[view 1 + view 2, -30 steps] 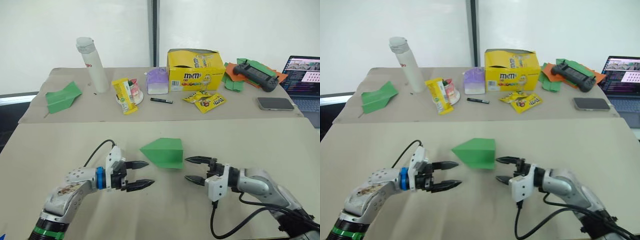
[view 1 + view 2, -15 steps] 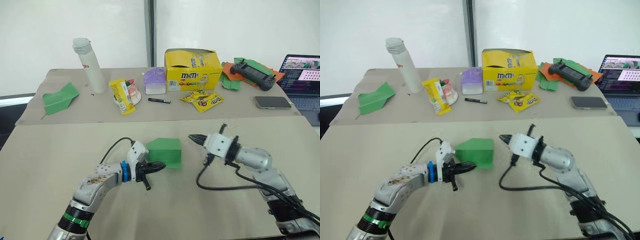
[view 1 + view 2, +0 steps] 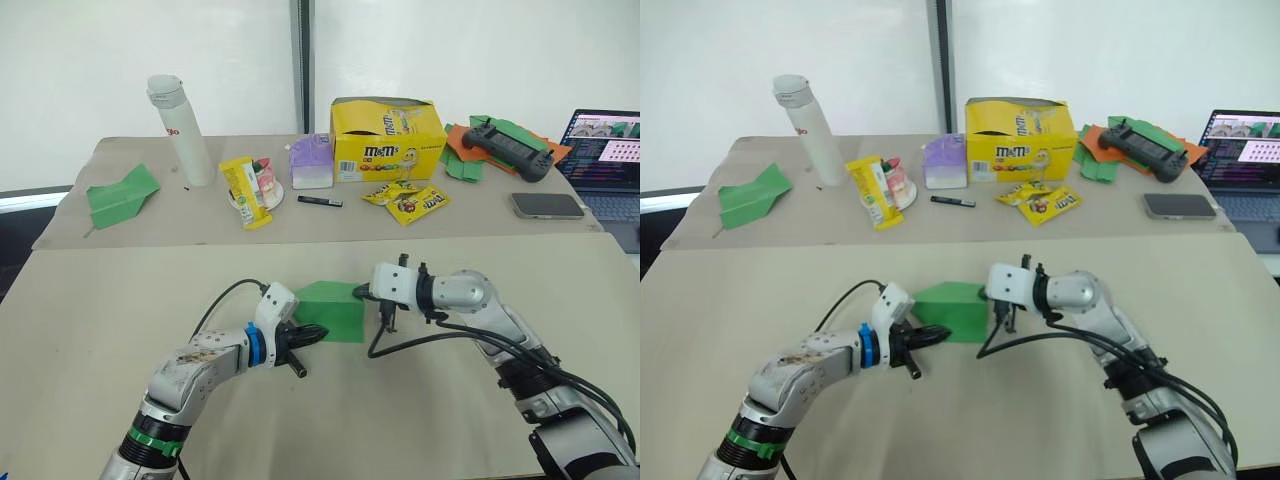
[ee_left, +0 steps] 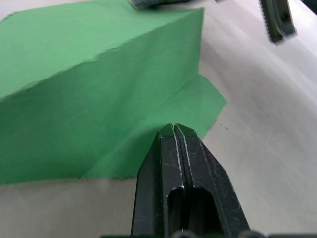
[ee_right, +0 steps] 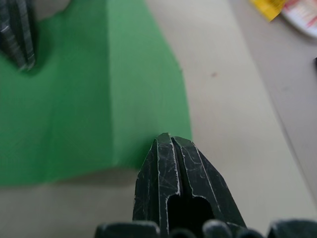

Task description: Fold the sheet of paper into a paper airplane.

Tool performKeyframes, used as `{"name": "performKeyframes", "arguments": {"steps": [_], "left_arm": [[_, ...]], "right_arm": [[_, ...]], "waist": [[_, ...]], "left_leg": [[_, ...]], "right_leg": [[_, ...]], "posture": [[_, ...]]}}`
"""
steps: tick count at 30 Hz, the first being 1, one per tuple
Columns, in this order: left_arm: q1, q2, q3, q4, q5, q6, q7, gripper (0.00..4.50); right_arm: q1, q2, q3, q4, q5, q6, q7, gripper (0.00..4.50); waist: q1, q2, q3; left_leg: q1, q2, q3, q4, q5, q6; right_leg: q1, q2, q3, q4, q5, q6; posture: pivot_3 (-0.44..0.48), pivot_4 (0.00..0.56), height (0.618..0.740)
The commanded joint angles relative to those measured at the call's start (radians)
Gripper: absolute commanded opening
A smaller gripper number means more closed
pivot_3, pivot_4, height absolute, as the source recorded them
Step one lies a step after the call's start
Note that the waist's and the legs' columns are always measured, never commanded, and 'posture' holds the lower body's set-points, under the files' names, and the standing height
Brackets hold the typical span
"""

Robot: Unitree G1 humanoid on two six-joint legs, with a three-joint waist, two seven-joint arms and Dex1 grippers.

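Observation:
The sheet of paper [image 3: 333,310] is bright green, folded into a small blocky shape with one raised fold, and lies mid-table on the near table. My left gripper [image 3: 320,331] is shut, its tip resting on the paper's near lower flap [image 4: 148,148]. From the other side, my right gripper [image 3: 360,293] is shut too, its tip touching the paper's far right edge [image 5: 143,114]. Neither gripper has paper visibly between its fingers. In the right wrist view the left gripper's fingertips [image 5: 17,34] show at the paper's opposite side.
The far table [image 3: 150,230] holds a white bottle [image 3: 183,130], snack packs [image 3: 247,190], a purple box [image 3: 312,162], a pen [image 3: 322,201], a yellow M&M's box [image 3: 388,140], a green paper dart [image 3: 122,195], a gamepad [image 3: 512,140] on crumpled papers, a phone [image 3: 549,205] and a laptop [image 3: 605,150].
Both grippers went from open to shut and closed in on the paper. The right gripper has come down onto its far right edge. The paper's pointed left corner is now hidden behind the left gripper.

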State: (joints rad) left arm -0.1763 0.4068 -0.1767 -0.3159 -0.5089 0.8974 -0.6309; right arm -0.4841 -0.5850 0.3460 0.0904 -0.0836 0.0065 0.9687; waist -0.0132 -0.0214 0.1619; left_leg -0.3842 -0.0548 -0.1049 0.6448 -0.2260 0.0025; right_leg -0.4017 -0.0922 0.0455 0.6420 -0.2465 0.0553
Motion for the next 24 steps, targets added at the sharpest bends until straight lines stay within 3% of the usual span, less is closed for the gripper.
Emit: {"name": "performKeyframes", "arguments": {"steps": [1, 8, 16, 22, 24], "left_arm": [[0.032, -0.005, -0.009, 0.017, -0.009, 0.066, 0.027, 0.03], [0.045, -0.035, 0.052, 0.015, -0.092, 0.179, 0.062, 0.03], [0.066, 0.014, 0.171, -0.114, -0.236, 0.343, 0.076, 0.03], [0.119, 0.243, 0.276, -0.247, -0.444, 0.350, -0.172, 0.03], [0.044, 0.260, 0.299, -0.119, -0.351, 0.207, -0.190, 0.03]], "right_arm": [[0.032, 0.002, -0.023, -0.106, 0.057, 0.016, 0.029, 0.00], [0.132, 0.014, -0.015, -0.196, 0.072, 0.048, 0.020, 0.00], [0.187, 0.013, 0.028, -0.186, 0.021, 0.014, 0.012, 0.00], [0.200, 0.015, 0.059, -0.130, -0.027, -0.046, -0.002, 0.00], [0.203, 0.013, 0.067, -0.112, -0.048, -0.071, -0.016, 0.00]], "waist": [[0.000, 0.000, 0.000], [0.001, 0.000, 0.000], [-0.006, 0.000, 0.000], [-0.006, 0.000, 0.000], [0.001, 0.000, 0.000]], "left_leg": [[0.000, 0.000, 0.000, 0.000, 0.000, 0.000], [0.001, 0.000, 0.000, 0.000, 0.000, 0.000], [0.001, 0.001, 0.000, 0.000, 0.000, 0.000], [0.001, 0.001, 0.000, -0.001, 0.000, 0.000], [0.003, 0.001, 0.000, 0.000, 0.000, -0.001]], "right_leg": [[0.000, 0.000, 0.000, 0.000, 0.000, 0.000], [0.000, 0.000, 0.000, 0.001, 0.000, 0.000], [0.000, 0.000, 0.000, 0.001, 0.000, 0.000], [-0.001, 0.001, 0.000, 0.002, -0.001, -0.001], [0.001, 0.000, 0.000, 0.001, -0.001, -0.001]], "posture": [[0.000, 0.150, 0.740], [0.000, 0.150, 0.740], [0.000, 0.150, 0.740], [0.000, 0.150, 0.740], [0.000, 0.150, 0.740]]}}
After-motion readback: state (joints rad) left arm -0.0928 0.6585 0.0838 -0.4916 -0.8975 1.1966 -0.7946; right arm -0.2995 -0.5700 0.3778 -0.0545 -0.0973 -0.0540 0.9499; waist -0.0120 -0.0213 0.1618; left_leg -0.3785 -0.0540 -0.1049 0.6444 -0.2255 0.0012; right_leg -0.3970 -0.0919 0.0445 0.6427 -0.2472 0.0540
